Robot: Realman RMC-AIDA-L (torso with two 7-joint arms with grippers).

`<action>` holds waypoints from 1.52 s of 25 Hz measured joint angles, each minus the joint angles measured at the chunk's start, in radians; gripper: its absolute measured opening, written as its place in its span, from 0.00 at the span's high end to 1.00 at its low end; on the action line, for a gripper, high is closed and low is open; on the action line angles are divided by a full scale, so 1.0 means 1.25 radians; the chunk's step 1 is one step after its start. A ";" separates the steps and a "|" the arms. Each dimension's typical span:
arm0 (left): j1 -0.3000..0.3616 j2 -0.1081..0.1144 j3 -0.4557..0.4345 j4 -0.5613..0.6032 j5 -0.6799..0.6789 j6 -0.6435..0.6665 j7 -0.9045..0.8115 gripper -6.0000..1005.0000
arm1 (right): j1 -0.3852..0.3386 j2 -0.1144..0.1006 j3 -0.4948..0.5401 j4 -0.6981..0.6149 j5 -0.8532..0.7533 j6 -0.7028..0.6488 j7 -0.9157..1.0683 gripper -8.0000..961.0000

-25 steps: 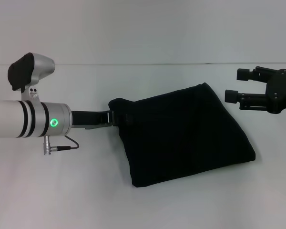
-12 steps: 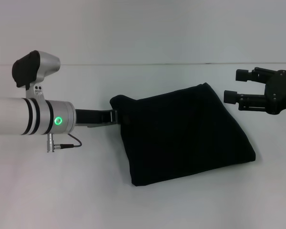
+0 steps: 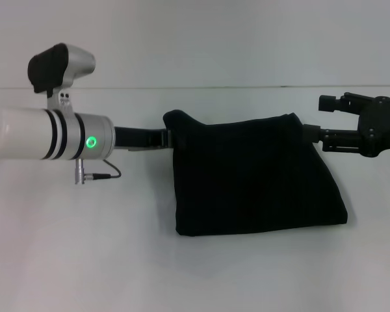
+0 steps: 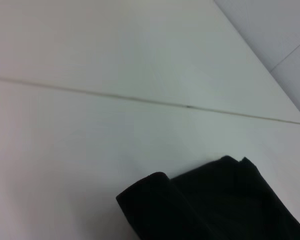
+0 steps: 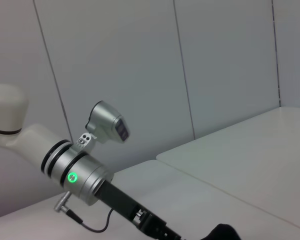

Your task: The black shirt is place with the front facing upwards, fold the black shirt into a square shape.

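The near edge of the black shirt (image 3: 257, 175) lies flat on the white table (image 3: 84, 266), running roughly straight from left to right, with the right near corner sticking out a little. The shirt sits at the middle of the table as a compact, many-layered block, wider at the near edge than a true square but close to one; no lettering shows, so the printed front looks folded inside. Judged from this, most of the folding is done and what remains is squaring and flattening the far edge. That far edge is lifted only at its left corner, by the left gripper. At the far left corner, the left gripper (image 3: 171, 137) meets a raised hump of cloth and appears to be clenched on it, though its fingertips are buried in the fabric. At the far right corner, the right gripper (image 3: 312, 135) is open and not grasping the cloth. The left wrist view shows the rolled, layered corner of the cloth held up off the table.
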 joint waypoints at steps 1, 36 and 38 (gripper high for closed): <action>-0.005 0.002 0.003 0.000 0.000 -0.003 0.000 0.93 | 0.002 0.000 0.000 0.005 0.000 0.000 -0.002 0.06; 0.291 -0.040 -0.029 0.380 -0.085 0.609 0.448 0.19 | 0.039 -0.006 -0.022 0.129 -0.087 -0.083 -0.017 0.06; 0.294 -0.040 -0.029 0.380 -0.062 0.620 0.476 0.16 | 0.028 0.002 -0.014 0.123 -0.105 -0.074 -0.006 0.06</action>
